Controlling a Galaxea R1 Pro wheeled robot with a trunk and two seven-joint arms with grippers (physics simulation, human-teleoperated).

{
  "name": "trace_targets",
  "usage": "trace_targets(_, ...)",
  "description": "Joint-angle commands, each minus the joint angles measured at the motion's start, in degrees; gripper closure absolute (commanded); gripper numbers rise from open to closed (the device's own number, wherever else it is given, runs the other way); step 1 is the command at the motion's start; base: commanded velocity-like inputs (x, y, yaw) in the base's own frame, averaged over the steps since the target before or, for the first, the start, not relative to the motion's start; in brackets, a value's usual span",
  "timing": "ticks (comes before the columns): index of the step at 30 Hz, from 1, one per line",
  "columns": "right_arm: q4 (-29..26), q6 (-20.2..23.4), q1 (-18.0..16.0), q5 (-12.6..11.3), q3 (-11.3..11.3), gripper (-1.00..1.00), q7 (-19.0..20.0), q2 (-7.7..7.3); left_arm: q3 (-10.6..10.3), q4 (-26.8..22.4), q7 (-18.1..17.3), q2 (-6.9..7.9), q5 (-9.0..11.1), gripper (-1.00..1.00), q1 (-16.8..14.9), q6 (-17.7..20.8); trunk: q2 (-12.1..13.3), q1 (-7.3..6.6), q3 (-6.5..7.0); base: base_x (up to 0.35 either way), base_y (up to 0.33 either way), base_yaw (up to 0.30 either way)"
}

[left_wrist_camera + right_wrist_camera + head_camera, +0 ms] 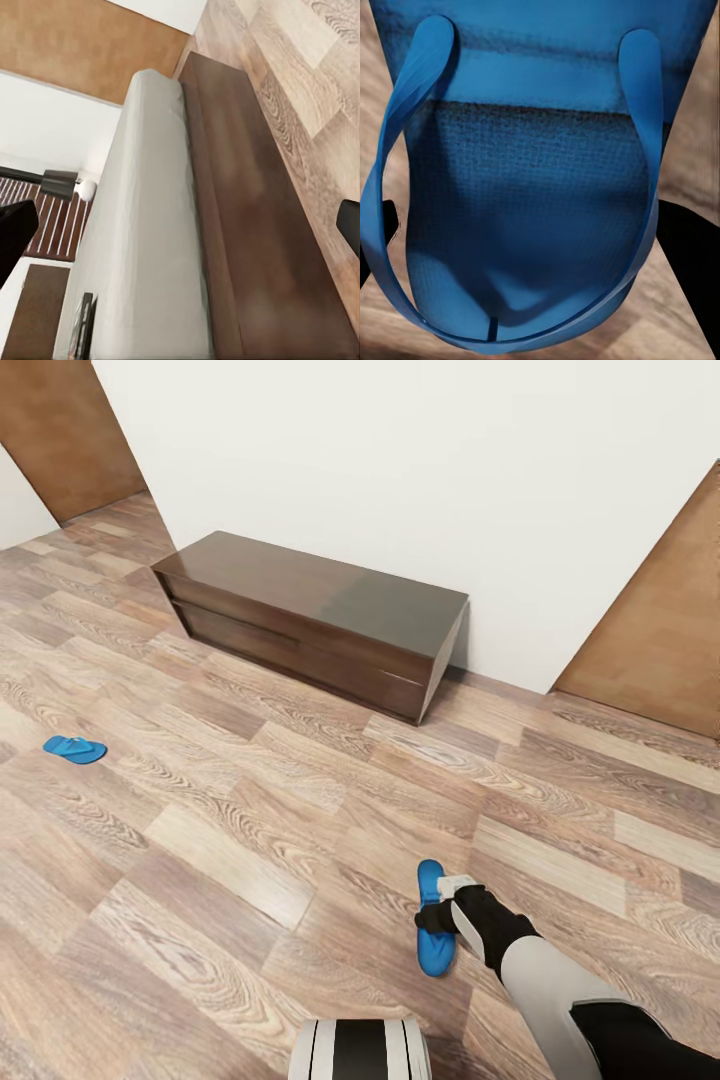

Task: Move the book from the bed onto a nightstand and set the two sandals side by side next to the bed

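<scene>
Two bright blue sandals are in view. One sandal rests on the wood-plank floor far off to the left. The other sandal (433,920) is just ahead of my base, and my right gripper (443,913) holds it up off the floor, its dark fingers (690,255) pressed against both sides of the sole (532,210). My left gripper (180,232) is open and holds nothing; beyond it lies the bed with its pale mattress (142,225) and dark wooden frame (255,225). The book (81,330) lies on the mattress near a dark brown nightstand (37,315).
A low dark wooden bench (310,615) stands against the white wall ahead. Brown wood panels (660,640) flank the wall on both sides. Open plank floor stretches between the two sandals. A lamp (64,184) stands beyond the bed's head end.
</scene>
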Motion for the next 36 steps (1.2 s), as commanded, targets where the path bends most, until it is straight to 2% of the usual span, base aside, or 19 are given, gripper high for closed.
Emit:
trace_targets(1, -0.1, 0.3, 0.0, 0.5, 0.1, 1.0, 0.3, 0.0, 0.0, 0.4, 0.0, 0.0, -0.4, -1.0, 0.0, 0.0, 0.0, -0.03, 0.19, 0.0, 0.0, 0.0)
trace_targets(12, -0.7, 0.3, 0.2, 0.5, 0.0, 1.0, 0.3, 0.09, 0.0, 2.8, 0.1, 0.0, -0.5, -1.0, -0.2, -1.9, 0.1, -0.32, 2.63, 0.0, 0.0, 0.0)
trace_targets(19, -0.9, 0.4, 0.2, 0.6, 1.0, 1.0, 0.2, 0.04, 0.0, 3.6, 0.0, -0.02, -0.5, -1.0, -0.3, -1.8, 0.2, -0.5, 4.18, 0.0, 0.0, 0.0)
trace_targets(25, -0.9, 0.4, 0.2, 0.5, 1.2, 1.0, 0.3, 0.0, 0.0, 8.3, -0.2, -0.04, -0.3, -1.0, -0.5, -1.8, 0.3, -0.65, 5.51, 0.0, 0.0, 0.0)
trace_targets(28, -0.9, 0.4, 0.2, 0.5, 1.2, 1.0, 0.3, 0.03, 0.0, 10.2, -1.5, -0.12, -0.1, -1.0, -0.7, -1.8, 0.4, -0.73, 6.18, 0.0, 0.0, 0.0)
trace_targets(31, -0.9, 0.4, 0.2, 0.6, 1.2, 1.0, 0.2, 0.05, 0.0, 11.5, -4.5, -0.44, 0.2, -1.0, -1.2, -1.6, 0.4, -0.81, 6.84, 0.0, 0.0, 0.0)
trace_targets(32, -0.9, 0.4, 0.2, 0.6, 1.2, 1.0, 0.2, 0.05, 0.0, 11.9, -5.8, -0.77, 0.4, -1.0, -1.5, -1.5, 0.4, -0.83, 7.06, 0.0, 0.0, 0.0)
trace_targets(33, -0.9, 0.4, 0.2, 0.6, 1.3, 1.0, 0.2, 0.09, -0.1, 13.2, -8.9, -2.35, 1.0, -1.0, -2.4, -1.4, 0.4, -0.86, 7.28, 0.0, 0.0, 0.0)
trace_targets(35, -0.9, 0.4, 0.2, 0.6, 1.4, 1.0, 0.1, 0.11, -0.1, 14.6, -11.5, -4.33, 1.3, -1.0, -3.3, -1.4, 0.5, -0.91, 7.73, 0.0, 0.0, 0.0)
trace_targets(36, -0.9, 0.4, 0.2, 0.6, 1.4, 1.0, 0.0, 0.08, -0.1, 16.1, -13.2, -6.36, 1.5, -1.0, -4.5, -1.6, 0.5, -0.94, 7.95, 0.0, 0.0, 0.0)
